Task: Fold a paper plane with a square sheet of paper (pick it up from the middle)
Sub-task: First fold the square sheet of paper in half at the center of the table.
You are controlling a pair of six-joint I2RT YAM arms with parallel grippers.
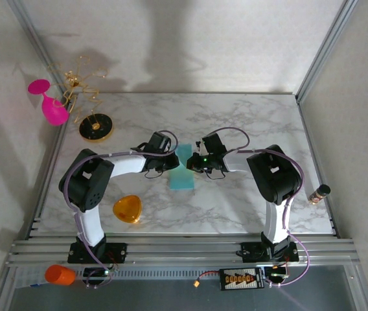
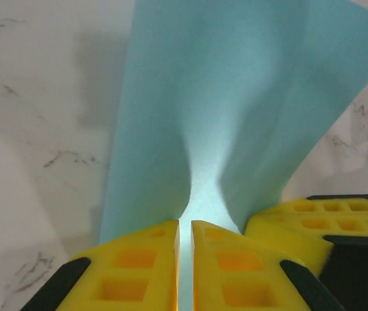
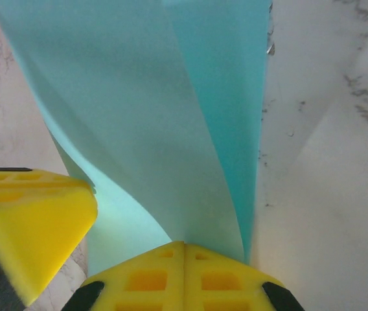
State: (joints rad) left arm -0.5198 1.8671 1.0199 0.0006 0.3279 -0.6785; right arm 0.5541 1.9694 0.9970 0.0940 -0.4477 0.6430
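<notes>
The square sheet of paper (image 1: 183,172), thin and teal-cyan, hangs curved and partly folded over the middle of the marble table (image 1: 236,116). My left gripper (image 1: 173,155) is slightly open around its left side. In the left wrist view the sheet (image 2: 223,97) runs into the narrow slit between the yellow fingers of the left gripper (image 2: 185,224). My right gripper (image 1: 195,162) pinches the other side. In the right wrist view the right gripper (image 3: 184,243) has its fingers pressed together on the sheet (image 3: 145,116). No dart-shaped paper plane is in view.
A pink glass (image 1: 49,103) and a gold wire stand on a black base (image 1: 95,126) sit at the back left. An orange rounded-triangle piece (image 1: 127,208) lies front left. A small dark bottle (image 1: 319,192) is at the right edge. An orange cup (image 1: 59,275) rests below the rail.
</notes>
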